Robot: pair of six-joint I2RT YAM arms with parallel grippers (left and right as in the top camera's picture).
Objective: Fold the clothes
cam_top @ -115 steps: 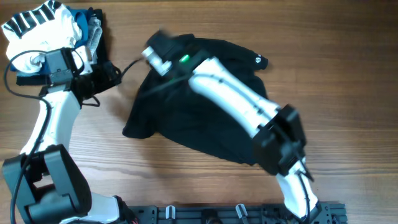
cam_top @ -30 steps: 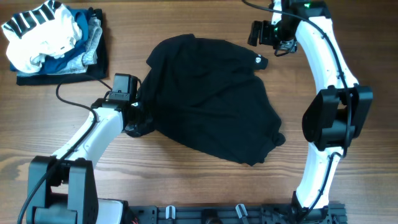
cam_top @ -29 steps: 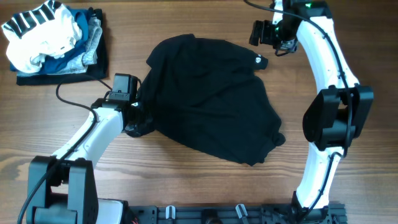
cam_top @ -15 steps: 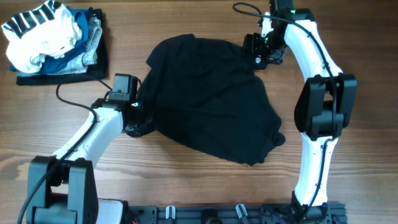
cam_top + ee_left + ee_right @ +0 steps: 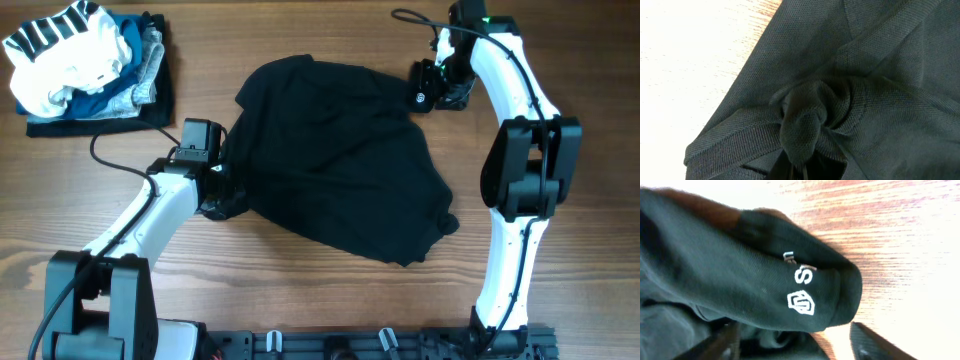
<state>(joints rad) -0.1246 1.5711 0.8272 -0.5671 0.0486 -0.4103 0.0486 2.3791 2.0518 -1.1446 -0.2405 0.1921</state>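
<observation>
The clothes (image 5: pixel 335 165), a black shirt-like garment, lie spread and rumpled across the middle of the wooden table. At their left edge my left gripper (image 5: pixel 220 196) is shut on a bunched knot of the fabric (image 5: pixel 802 125), which rises from between the jaws at the bottom of the left wrist view (image 5: pixel 802 170). My right gripper (image 5: pixel 428 93) sits low at the garment's far right corner. In the right wrist view its fingers (image 5: pixel 722 342) stand apart on either side of a sleeve end (image 5: pixel 790 290) with a small white logo (image 5: pixel 801 302). The jaws (image 5: pixel 797 342) are open around it.
A stack of white, striped, blue and grey garments (image 5: pixel 80 60) lies at the far left corner. The left arm's cable (image 5: pixel 105 155) loops over the wood beside it. A black rail (image 5: pixel 380 342) runs along the front edge.
My right gripper came down and rightward from above the middle of the garment onto the logo sleeve corner, and its jaws have narrowed somewhat. The left gripper has come down and closed on the garment's left edge.
</observation>
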